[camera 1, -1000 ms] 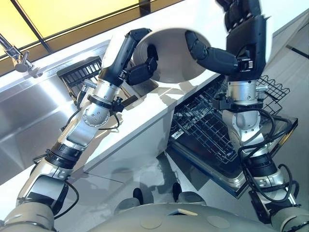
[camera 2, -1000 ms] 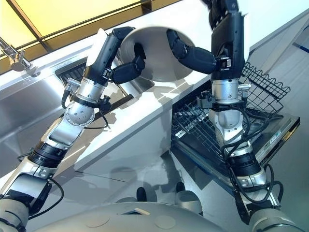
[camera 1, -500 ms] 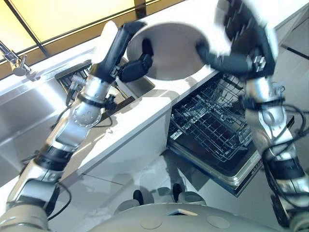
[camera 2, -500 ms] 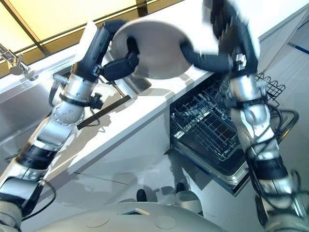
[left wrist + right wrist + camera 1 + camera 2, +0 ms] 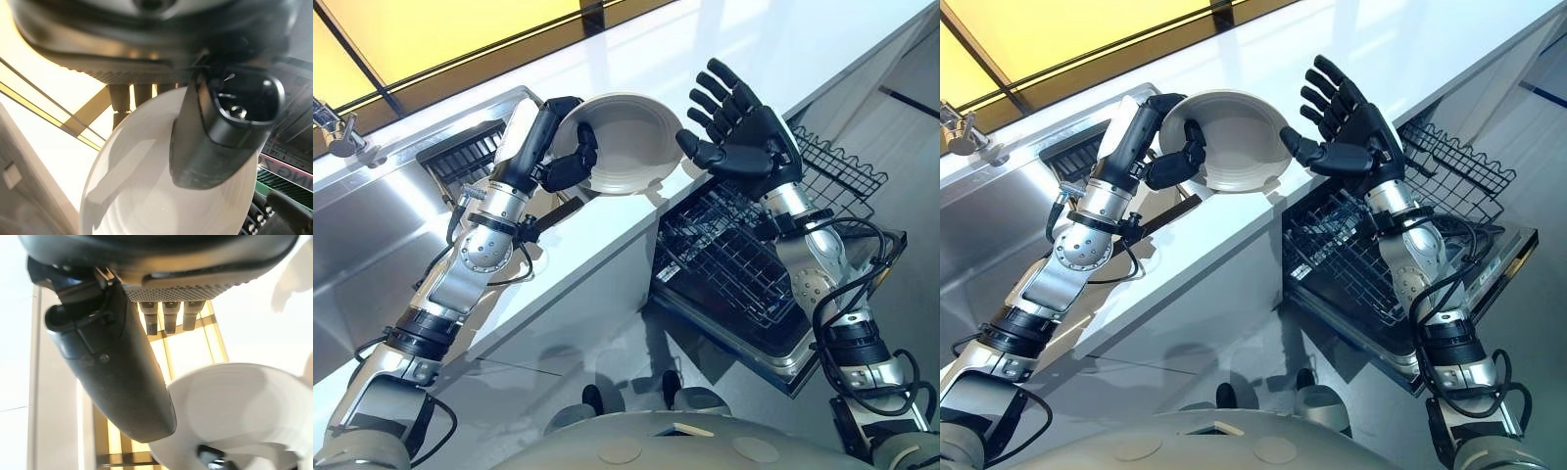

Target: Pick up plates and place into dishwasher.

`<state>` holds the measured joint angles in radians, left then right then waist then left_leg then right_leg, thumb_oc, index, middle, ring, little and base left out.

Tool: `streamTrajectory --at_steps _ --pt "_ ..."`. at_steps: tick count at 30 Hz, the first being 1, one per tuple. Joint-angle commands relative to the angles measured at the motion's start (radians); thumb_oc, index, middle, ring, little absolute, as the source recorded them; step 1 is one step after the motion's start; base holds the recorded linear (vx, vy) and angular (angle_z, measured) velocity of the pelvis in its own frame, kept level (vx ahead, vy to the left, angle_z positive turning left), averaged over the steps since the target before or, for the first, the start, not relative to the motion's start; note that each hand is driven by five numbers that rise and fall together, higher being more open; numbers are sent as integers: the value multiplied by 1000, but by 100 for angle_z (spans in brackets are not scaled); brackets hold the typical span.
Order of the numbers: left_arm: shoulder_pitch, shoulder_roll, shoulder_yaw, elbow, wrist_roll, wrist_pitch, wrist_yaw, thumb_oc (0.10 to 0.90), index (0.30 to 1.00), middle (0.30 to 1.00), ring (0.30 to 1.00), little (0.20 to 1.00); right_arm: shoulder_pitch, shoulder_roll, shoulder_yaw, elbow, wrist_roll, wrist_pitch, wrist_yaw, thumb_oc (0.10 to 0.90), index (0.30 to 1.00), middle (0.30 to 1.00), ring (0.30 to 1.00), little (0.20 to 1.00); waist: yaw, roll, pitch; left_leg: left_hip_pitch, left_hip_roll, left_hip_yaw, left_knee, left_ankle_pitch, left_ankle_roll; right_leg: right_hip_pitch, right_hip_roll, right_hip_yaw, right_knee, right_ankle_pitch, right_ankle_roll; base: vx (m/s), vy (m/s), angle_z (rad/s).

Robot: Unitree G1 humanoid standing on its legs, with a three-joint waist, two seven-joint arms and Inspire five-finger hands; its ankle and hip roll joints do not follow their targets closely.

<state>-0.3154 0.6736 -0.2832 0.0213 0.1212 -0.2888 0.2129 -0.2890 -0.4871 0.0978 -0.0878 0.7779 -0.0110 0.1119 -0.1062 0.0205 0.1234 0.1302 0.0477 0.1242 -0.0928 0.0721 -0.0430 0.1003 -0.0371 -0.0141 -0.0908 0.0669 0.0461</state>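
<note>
**Clerk:** Item one, your left hand (image 5: 566, 166)?

**Robot:** Closed round the white plate (image 5: 631, 147). My fingers (image 5: 585, 155) curl over its near rim, and in the left wrist view my thumb (image 5: 215, 132) lies across the plate's inner face. The plate is in the air, tilted, with its hollow side turned toward me.

**Clerk:** Item two, your right hand (image 5: 749, 147)?

**Robot:** Spread wide and holding nothing. The fingers are straight and fanned, with the palm facing the plate. My thumb tip is just beside the plate's far rim, but I cannot tell whether it touches.

**Clerk:** Item three, what lies under your fingers?

**Robot:** Under my left fingers and the plate is the edge of the white countertop (image 5: 597, 245). Under my right fingers the dishwasher stands open. Its door (image 5: 783, 357) is dropped flat and a wire rack (image 5: 734, 264) is drawn out over it. The plate is well above that rack, not in it.

**Clerk:** Item four, what is behind your left fingers?

**Robot:** There is a steel sink (image 5: 372, 245) on the wrist side, with a dark slatted rack (image 5: 465, 157) at its end nearest my fingers. A faucet (image 5: 337, 132) is beyond the sink, well apart from both hands.
</note>
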Motion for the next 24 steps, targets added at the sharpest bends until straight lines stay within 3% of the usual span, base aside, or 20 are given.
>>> streamTrajectory --at_steps 1,6,14,24 --pt "-157 6 25 -4 17 -91 85 100 300 300 300 200 -115 28 -16 -82 101 -78 -10 800 900 900 900 900 1 -21 -94 2 -61 25 6 -88 54 -11 60 -63 43 -60 29 0 0 0" --pt "-148 4 19 0 16 -100 86 100 300 300 300 200 -117 65 -9 -105 201 -76 27 800 900 900 900 900 10 -24 -94 0 -62 21 6 -86 55 -10 58 -69 40 -58 28 0 0 0" --pt "-174 7 15 15 5 -112 83 100 300 300 300 200 -146 62 6 -144 173 -6 56 800 900 900 900 900 10 -26 -98 -5 -62 12 6 -82 54 -15 59 -61 47 -60 28 0 0 0" --pt "-218 12 -18 -17 -12 -102 67 100 300 300 300 200 -214 -12 95 -76 59 95 92 800 900 900 900 900 19 -37 -100 -8 -63 -9 6 -75 52 -16 61 -57 56 -65 23 1 -1 1"
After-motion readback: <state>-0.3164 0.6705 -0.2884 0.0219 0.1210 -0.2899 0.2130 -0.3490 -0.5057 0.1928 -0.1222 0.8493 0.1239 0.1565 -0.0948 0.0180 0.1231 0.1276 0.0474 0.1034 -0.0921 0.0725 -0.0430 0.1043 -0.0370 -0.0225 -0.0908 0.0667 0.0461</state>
